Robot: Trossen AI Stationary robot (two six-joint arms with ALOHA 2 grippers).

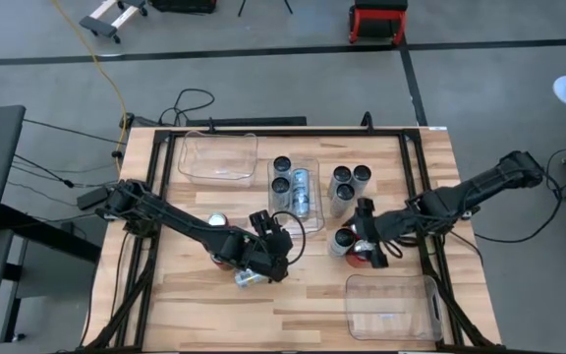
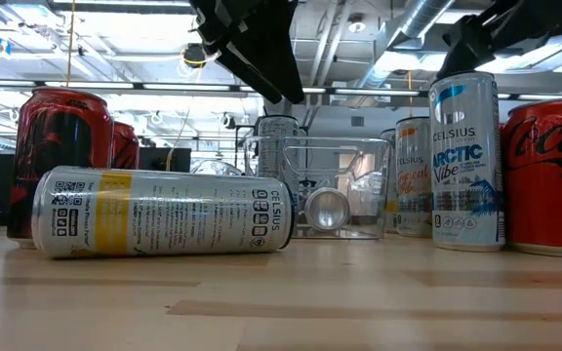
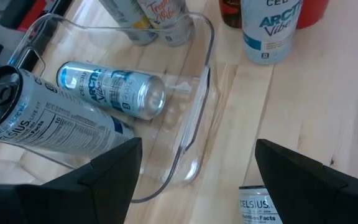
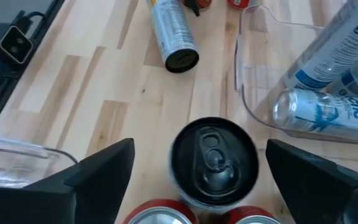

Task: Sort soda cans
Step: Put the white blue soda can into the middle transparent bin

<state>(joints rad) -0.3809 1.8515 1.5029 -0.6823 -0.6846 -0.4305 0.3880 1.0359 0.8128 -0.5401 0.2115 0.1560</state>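
Black-topped can (image 4: 214, 163) stood between the right hand's (image 4: 213, 171) spread fingers, about to be grasped beside red cans (image 1: 360, 258); left hand (image 3: 194, 171) hung apart above the table (image 1: 204, 295).

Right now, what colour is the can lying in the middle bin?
Silver with blue markings; left wrist view shows it best.

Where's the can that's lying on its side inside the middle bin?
In the high view, the lying can rests in the middle bin at the table's centre, right of two upright cans in that bin.
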